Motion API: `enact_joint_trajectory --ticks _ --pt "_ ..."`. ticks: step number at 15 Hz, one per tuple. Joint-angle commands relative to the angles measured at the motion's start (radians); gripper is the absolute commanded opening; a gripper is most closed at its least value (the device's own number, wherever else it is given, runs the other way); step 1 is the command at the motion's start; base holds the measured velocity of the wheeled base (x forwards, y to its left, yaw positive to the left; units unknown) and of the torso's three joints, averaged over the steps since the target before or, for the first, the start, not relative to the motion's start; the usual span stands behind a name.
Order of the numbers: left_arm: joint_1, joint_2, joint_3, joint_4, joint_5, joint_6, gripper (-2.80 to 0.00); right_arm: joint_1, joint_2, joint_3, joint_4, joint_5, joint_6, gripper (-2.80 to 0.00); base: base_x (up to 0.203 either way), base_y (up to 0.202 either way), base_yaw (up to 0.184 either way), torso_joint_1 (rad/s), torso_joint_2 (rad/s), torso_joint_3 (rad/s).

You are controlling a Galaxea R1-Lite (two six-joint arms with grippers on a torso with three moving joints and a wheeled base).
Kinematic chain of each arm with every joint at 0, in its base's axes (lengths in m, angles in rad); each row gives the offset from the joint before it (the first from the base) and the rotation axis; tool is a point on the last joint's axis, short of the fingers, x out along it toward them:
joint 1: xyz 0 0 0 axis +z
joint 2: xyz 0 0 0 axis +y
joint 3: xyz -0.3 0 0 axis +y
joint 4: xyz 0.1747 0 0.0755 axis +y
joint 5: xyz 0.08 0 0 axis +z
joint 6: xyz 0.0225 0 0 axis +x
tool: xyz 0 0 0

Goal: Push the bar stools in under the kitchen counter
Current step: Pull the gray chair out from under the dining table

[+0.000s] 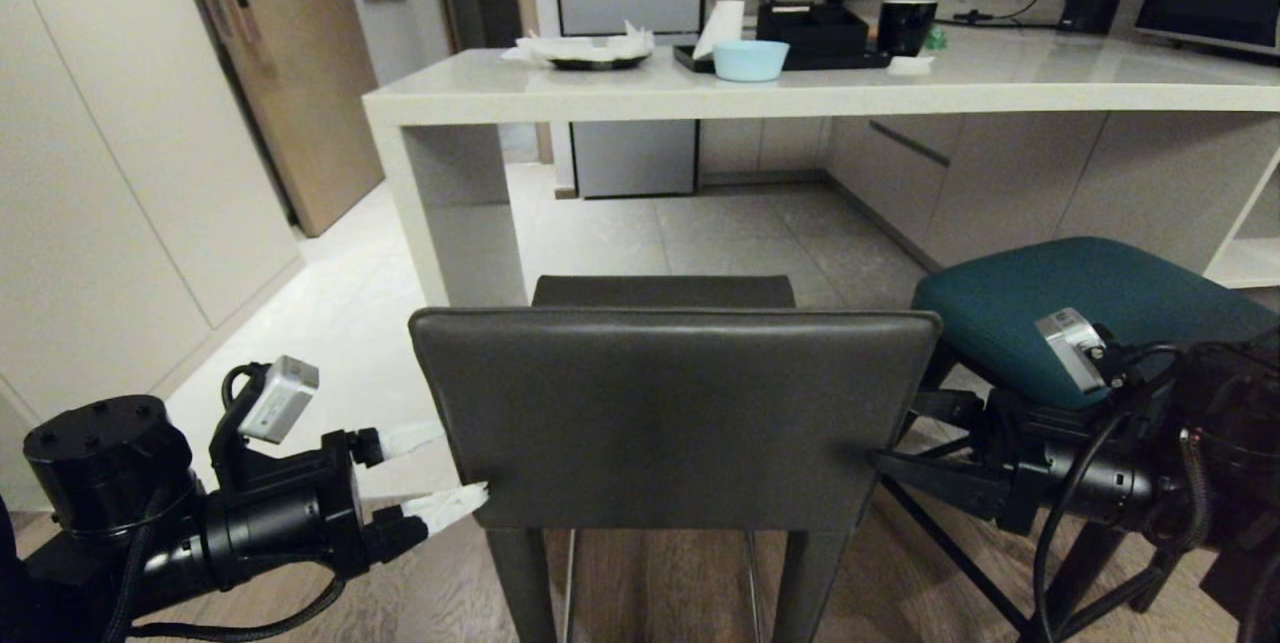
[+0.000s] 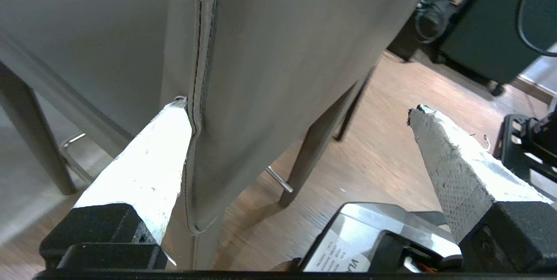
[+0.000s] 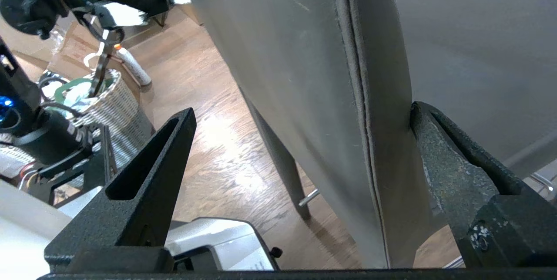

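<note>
Grey stool [image 1: 675, 413], no readable labels

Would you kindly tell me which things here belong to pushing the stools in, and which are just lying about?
Job: grey stool, teal stool, kitchen counter, left gripper, right gripper.
Lying about: blue bowl, black mug, wicker basket.

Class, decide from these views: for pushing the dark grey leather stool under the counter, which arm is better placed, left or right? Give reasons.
Neither clearly; probably both together. The left gripper and right gripper are open, each straddling one side edge of the dark grey leather stool's low rectangular back, facing the pale stone counter.
</note>
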Motion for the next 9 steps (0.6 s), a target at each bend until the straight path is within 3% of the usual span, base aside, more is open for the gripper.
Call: enact_joint_trajectory --ticks 1,3,9 --pt "-0.002 -0.007 0.006 -0.008 -0.007 -0.003 0.00 0.000 -0.001 0.006 -0.020 -0.011 0.001 0.00 -0.189 0.000 -0.001 0.011 0.01 0.002" --pt "-0.002 -0.015 0.006 -0.008 -0.008 -0.003 0.00 -0.001 -0.001 0.012 -0.041 -0.013 0.002 0.00 -0.121 0.000 0.000 -0.004 0.00 0.003" --pt "-0.005 -0.007 -0.009 -0.008 -0.001 -0.023 0.00 -0.001 -0.012 0.079 -0.069 -0.051 0.003 0.00 0.000 0.000 0.000 0.000 0.00 0.000"
